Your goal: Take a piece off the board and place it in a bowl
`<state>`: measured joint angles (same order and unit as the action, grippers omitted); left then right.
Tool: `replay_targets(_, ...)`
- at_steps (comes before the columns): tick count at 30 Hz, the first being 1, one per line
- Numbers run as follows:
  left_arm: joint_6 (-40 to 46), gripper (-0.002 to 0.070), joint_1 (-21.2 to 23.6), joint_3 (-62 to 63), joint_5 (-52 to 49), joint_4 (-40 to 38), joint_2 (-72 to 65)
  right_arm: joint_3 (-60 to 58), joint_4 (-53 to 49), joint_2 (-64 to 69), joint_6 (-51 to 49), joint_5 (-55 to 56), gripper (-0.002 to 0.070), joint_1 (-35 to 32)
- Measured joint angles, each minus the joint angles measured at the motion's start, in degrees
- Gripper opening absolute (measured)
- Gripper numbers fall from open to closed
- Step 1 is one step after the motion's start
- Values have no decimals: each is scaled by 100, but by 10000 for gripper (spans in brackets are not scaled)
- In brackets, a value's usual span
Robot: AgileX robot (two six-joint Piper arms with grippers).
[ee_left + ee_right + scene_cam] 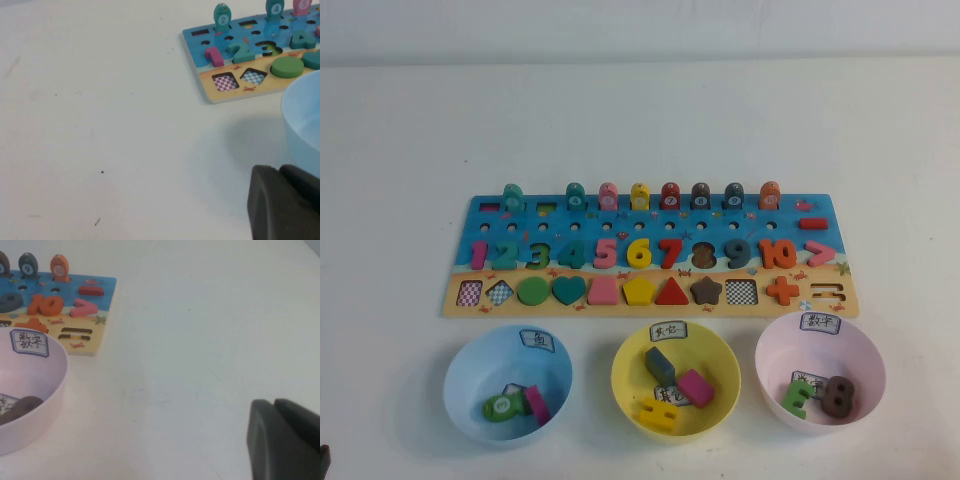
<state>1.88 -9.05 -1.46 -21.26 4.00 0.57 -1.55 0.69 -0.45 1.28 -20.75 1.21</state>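
Note:
The orange arch-topped piece (769, 195) stands at the right end of the peg row on the board (480, 215); it also shows in the right wrist view (59, 267). The light blue bowl (470, 385) sits in front of the board's left end and holds a green piece and a pink block. Only the tip of my left gripper shows in the high view. My left gripper (278, 169) is shut and empty, low beside the blue bowl's rim (300, 120). My right gripper (274, 402) is shut and empty over bare table, right of the pink bowl (50, 385).
The yellow bowl (630, 390) sits in the middle and the pink bowl (775, 345) on the right, each with a few pieces. Other arch-topped blocks line the board's back row, among them a pink one (608, 196). An orange plus sign (782, 290) lies in the sandy strip.

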Motion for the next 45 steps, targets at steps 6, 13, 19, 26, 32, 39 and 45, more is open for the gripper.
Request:
replay_targets(6,0,-4,0,0,0,0,0,0,0,0,0,0,-17,0)
replay_targets(13,0,-4,0,0,0,0,0,0,0,0,0,0,-17,0)
replay_targets(19,0,-4,0,0,0,0,0,0,0,0,0,0,-17,0)
replay_targets(26,0,-4,0,0,0,0,0,0,10,0,0,0,-17,0)
replay_targets(32,0,-4,0,0,0,0,0,0,21,0,0,0,-17,0)
replay_targets(39,0,-4,0,0,0,0,0,0,294,0,0,0,-17,0)
replay_targets(45,0,-4,0,0,0,0,0,0,2193,0,0,228,-17,0)
